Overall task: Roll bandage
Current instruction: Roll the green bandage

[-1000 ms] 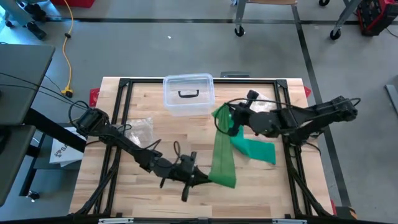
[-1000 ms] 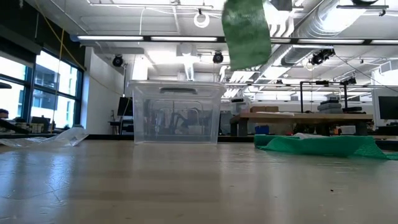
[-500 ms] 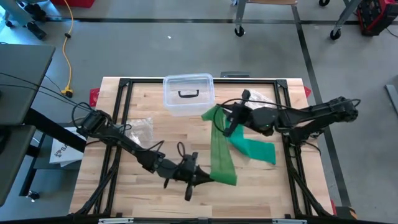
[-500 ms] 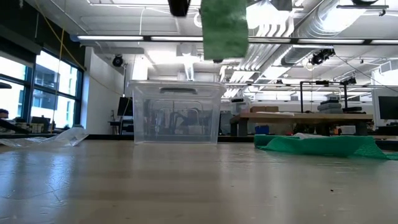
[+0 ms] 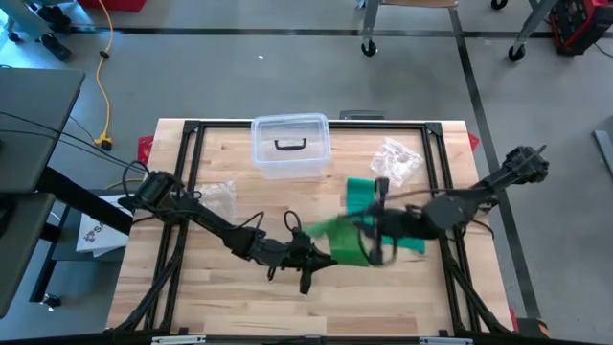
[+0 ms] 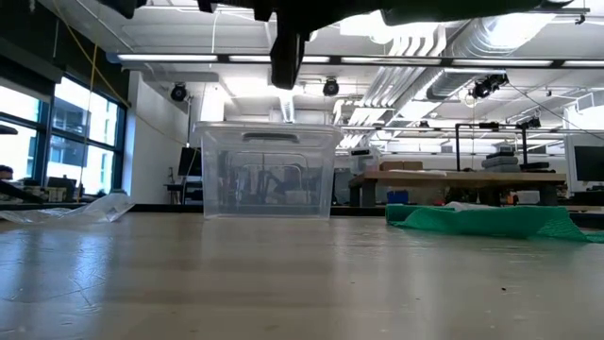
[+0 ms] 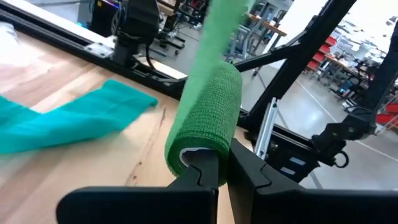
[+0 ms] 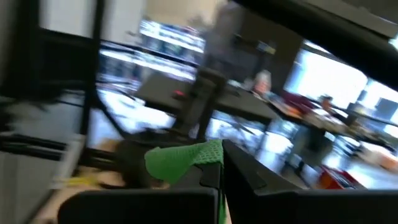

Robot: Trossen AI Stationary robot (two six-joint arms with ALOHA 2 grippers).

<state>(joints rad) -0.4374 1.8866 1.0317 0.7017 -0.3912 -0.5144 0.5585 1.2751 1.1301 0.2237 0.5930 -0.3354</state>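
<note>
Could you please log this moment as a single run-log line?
left gripper: shut on bandage roll | right gripper: shut on bandage strip | clear bin: untouched

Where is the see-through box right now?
In the high view, the clear box sits at the table's far edge, near the middle, beyond the green bandage.

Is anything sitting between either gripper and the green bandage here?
Nothing visible does. The left gripper is shut on the roll of the bandage, and the right gripper is shut on the strip's other end, with the middle held up off the table.
</note>
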